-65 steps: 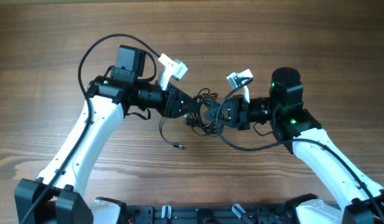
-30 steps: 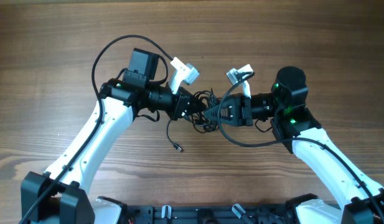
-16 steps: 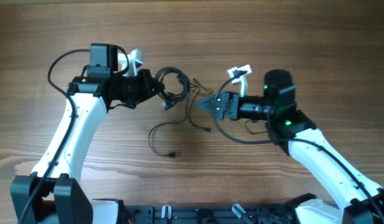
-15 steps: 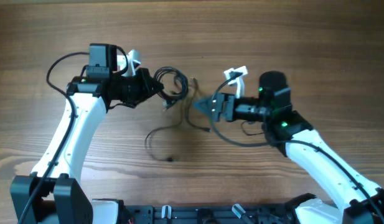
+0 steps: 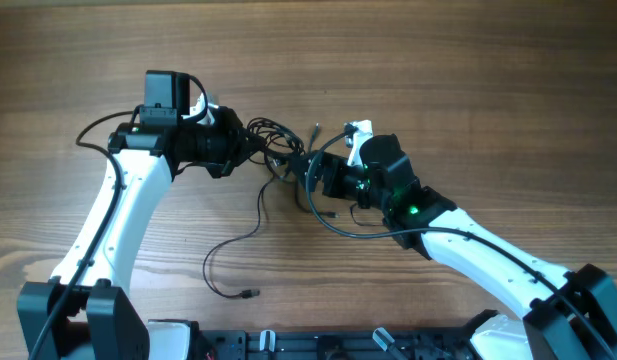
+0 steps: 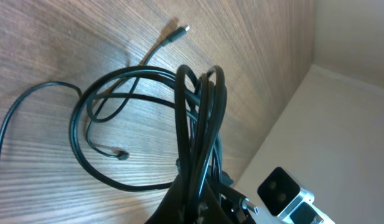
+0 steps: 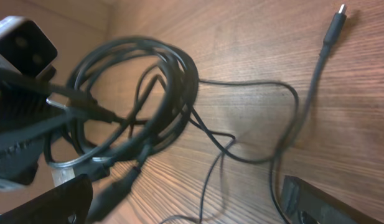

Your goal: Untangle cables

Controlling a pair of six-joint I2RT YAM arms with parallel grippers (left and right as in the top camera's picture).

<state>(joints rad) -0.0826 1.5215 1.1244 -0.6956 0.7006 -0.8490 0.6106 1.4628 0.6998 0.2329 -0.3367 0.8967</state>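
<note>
The cables (image 5: pixel 276 134) are thin black cords, looped in a bundle at the table's middle. My left gripper (image 5: pixel 255 150) is shut on that bundle. In the left wrist view the loops (image 6: pixel 198 124) rise from the closed left gripper (image 6: pixel 201 202). One loose strand (image 5: pixel 250 225) trails toward the front and ends in a small plug (image 5: pixel 250 293). My right gripper (image 5: pixel 306 172) stands open just right of the bundle. In the right wrist view the right gripper (image 7: pixel 185 194) is spread wide, with the bundle (image 7: pixel 139 81) ahead of it and thin strands lying between its fingers (image 7: pixel 307 202).
A plug end (image 7: pixel 337 17) lies on the wood beyond the bundle. The right arm's wrist camera (image 6: pixel 285 190) shows close behind the left gripper. The arms' own thick black wires (image 5: pixel 333 222) loop near the right wrist. Bare wooden table (image 5: pixel 488 60) surrounds everything.
The right gripper opened and let go, and the left arm pulled the bundle to the left. The right arm then followed left to the bundle. The loose strand's end slid toward the front left.
</note>
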